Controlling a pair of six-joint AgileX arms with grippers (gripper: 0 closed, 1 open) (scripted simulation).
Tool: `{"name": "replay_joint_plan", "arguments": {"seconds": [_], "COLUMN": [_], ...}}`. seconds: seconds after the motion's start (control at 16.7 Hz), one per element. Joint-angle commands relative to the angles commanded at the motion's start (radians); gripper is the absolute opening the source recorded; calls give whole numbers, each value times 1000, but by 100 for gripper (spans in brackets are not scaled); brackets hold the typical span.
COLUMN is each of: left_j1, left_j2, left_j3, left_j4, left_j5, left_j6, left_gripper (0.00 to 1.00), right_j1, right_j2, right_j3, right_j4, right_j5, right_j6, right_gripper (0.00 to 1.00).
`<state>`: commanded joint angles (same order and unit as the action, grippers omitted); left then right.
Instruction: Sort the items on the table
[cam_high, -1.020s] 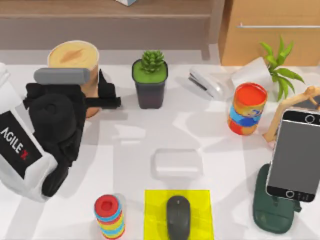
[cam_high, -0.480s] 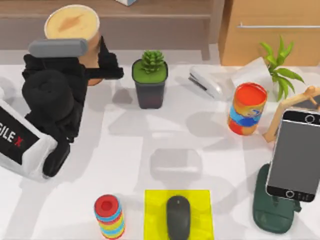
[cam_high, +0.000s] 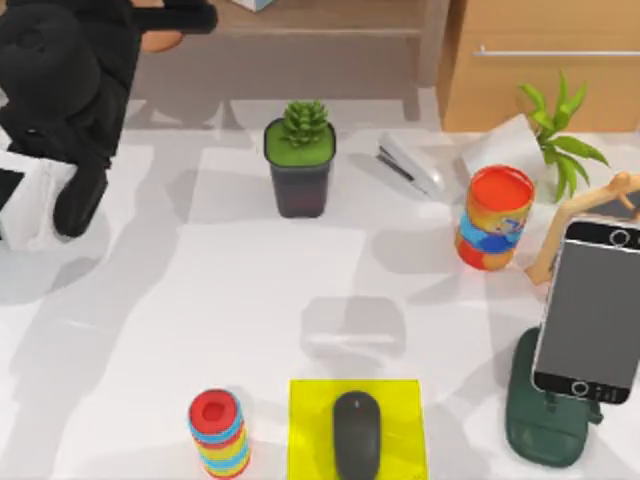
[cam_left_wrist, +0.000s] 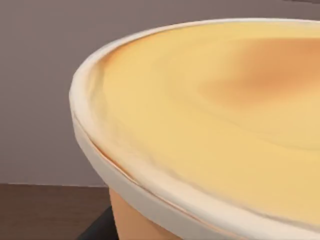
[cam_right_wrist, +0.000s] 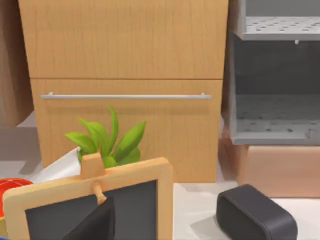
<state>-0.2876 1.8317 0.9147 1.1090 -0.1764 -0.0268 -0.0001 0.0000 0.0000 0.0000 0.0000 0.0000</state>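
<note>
1. Top view. Left gripper (cam_high: 175, 22) sits at the far left corner of the table (cam_high: 250, 290), over the brown shelf (cam_high: 320, 45) behind it, closed on the coffee cup (cam_high: 160, 40); only a tan sliver of the cup shows beside the black fingers. Risk, as a judgement: a tall cup held by its side could tilt or slip if lowered against the shelf edge, and the arm hides the landing spot. The succulent pot (cam_high: 300, 165) stands right of the gripper, near the arm's way back. Computer mouse (cam_high: 357, 435) lies on the yellow pad (cam_high: 400, 430), well forward of the pot. Smartphone (cam_high: 588, 305) leans upright on a green stand (cam_high: 540, 425), far right of the pot. Also present: striped can (cam_high: 493, 215), stapler (cam_high: 412, 165), ring stack (cam_high: 218, 430).

2. Left wrist view. Cup lid (cam_left_wrist: 215, 120) very close, cream rim over tan wall; dark shelf surface under it.

3. Right wrist view. Right arm parked; I cannot tell its fingers' state. Wooden cabinet (cam_right_wrist: 125, 75) and leafy plant (cam_right_wrist: 107, 140) ahead.
</note>
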Motion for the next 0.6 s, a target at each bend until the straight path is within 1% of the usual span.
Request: {"name": "replay_joint_plan", "arguments": {"seconds": [0.6], "left_j1": [223], "left_j2": [65], "left_j3": [340], "left_j4": [-459], "left_j5": [162], "left_j6": [25], "left_gripper": [0], "right_j1": [0], "right_j2": [0], "right_j3": [0], "right_j4": [0], "right_j5": [0], "right_j6": [0], "right_gripper": [100]}}
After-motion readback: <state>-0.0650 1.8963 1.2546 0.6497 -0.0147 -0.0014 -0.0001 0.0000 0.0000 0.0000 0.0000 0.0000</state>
